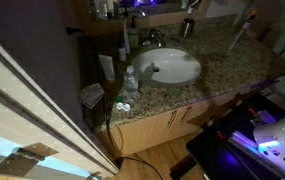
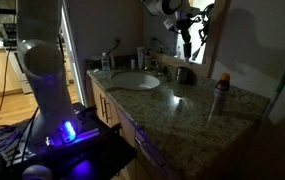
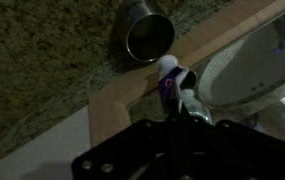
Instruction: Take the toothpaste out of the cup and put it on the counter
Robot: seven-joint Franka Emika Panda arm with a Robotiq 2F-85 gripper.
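The small dark grey cup stands upright on the speckled granite counter near its back edge, and looks empty in the wrist view. It also shows in both exterior views. My gripper is shut on the toothpaste, a white tube with purple on it, and holds it in the air beside and above the cup. In an exterior view the gripper hangs well above the cup, in front of the mirror.
The white oval sink with its faucet lies beside the cup. A clear water bottle stands at the counter's front edge. A bottle with an orange cap stands further along the counter.
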